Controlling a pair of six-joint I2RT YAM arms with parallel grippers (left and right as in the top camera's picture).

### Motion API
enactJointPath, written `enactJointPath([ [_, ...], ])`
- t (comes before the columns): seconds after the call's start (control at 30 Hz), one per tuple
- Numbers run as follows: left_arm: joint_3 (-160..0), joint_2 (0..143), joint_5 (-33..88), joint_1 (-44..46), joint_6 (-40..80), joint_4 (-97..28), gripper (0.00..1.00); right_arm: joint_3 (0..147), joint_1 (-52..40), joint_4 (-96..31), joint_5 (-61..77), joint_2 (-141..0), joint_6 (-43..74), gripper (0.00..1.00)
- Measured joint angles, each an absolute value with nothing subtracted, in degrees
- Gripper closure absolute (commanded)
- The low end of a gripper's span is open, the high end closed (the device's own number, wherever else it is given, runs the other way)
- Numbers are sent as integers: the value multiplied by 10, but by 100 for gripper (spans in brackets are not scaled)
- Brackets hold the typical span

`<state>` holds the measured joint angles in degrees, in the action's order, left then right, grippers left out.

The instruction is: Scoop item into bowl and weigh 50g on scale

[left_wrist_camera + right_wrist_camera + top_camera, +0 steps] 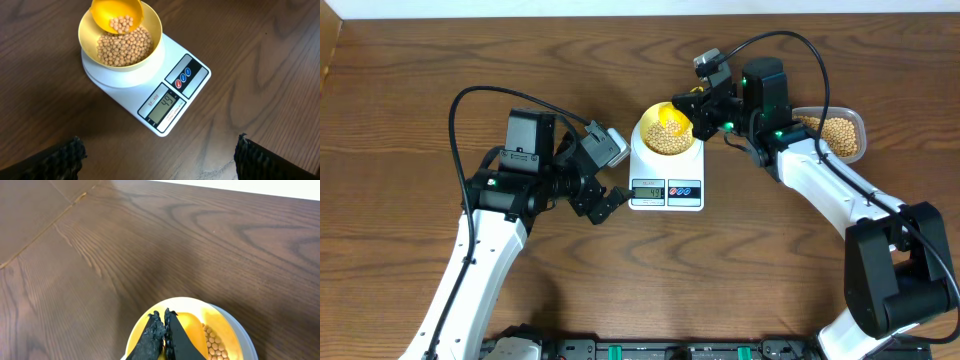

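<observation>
The pale-yellow bowl (667, 132) sits on the white scale (666, 180), part full of tan beans (122, 46). The scale's display (162, 106) reads 49. My right gripper (698, 103) is shut on the yellow scoop (117, 16), held tilted over the bowl's far rim with a few beans in it. In the right wrist view the closed fingers (162, 322) sit over the scoop and bowl (227, 325). My left gripper (607, 205) is open and empty, left of the scale's front; its fingers (157, 155) frame bare table.
A clear plastic tub (835, 134) of beans stands at the right behind my right arm. The table's back edge meets a white wall (250, 185).
</observation>
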<state>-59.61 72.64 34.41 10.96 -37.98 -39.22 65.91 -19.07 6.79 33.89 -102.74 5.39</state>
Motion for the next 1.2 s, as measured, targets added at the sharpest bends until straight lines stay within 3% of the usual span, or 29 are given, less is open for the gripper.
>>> enactJointPath([
  [0.43, -596, 726, 344, 110, -380, -392, 2, 659, -191, 67, 327, -1027, 30, 99],
  [1.2, -596, 726, 344, 110, -380, -392, 2, 659, -190, 83, 323, -1027, 96, 99],
])
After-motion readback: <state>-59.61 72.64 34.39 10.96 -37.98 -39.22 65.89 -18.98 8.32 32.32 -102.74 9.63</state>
